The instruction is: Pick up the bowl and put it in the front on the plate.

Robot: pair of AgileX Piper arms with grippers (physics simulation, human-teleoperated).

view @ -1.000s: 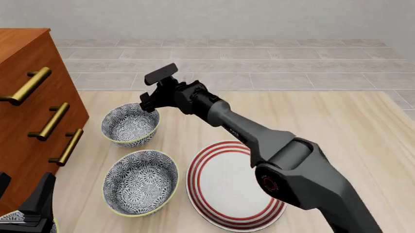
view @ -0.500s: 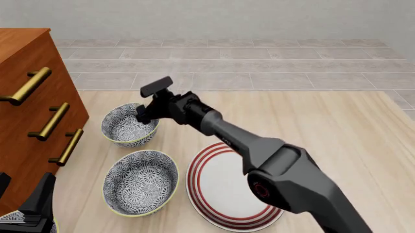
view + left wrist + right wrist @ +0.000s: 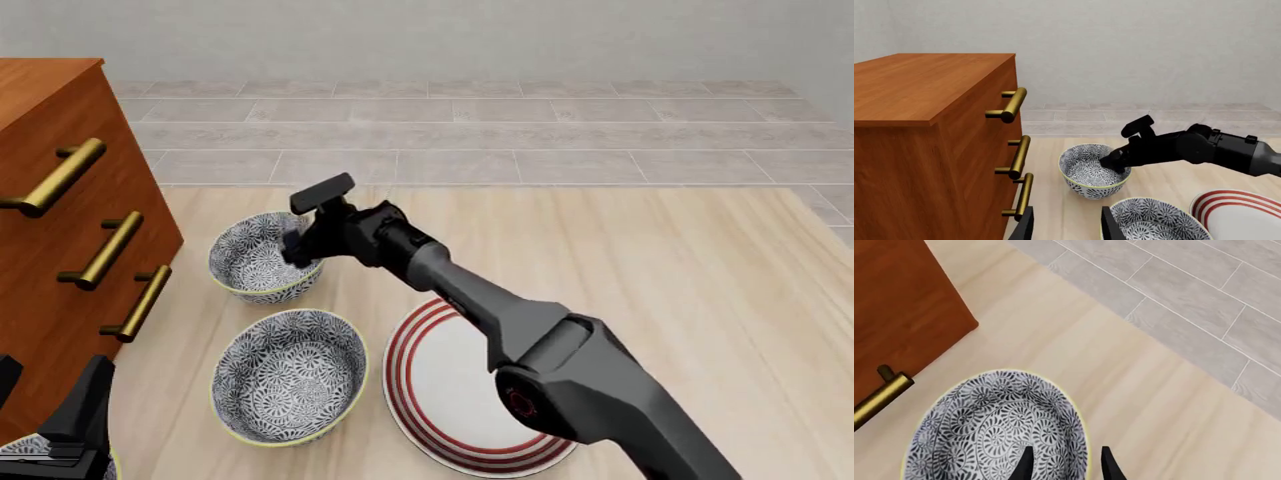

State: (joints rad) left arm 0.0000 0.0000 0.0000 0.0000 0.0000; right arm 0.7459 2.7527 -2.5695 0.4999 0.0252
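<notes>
Two look-alike blue-and-white bowls stand left of the plate (image 3: 470, 392). The far bowl (image 3: 262, 258) sits by the dresser, and the near bowl (image 3: 290, 376) is closer to me. My right gripper (image 3: 299, 250) is down at the far bowl's right rim, open. In the right wrist view the far bowl (image 3: 991, 427) has one finger inside its rim and one outside, with the right gripper (image 3: 1066, 467) straddling the wall. My left gripper (image 3: 1066, 227) is open and empty, low at the front left, well short of both bowls.
A wooden dresser (image 3: 60, 215) with brass handles fills the left side, close to the far bowl. A patterned rim fragment (image 3: 19, 449) shows at the front-left corner beside my left gripper. The right arm crosses above the plate. Grey floor tiles lie beyond the table.
The right gripper has dropped from above the far bowl's right side to its rim. The left arm, both bowls and the plate have not moved.
</notes>
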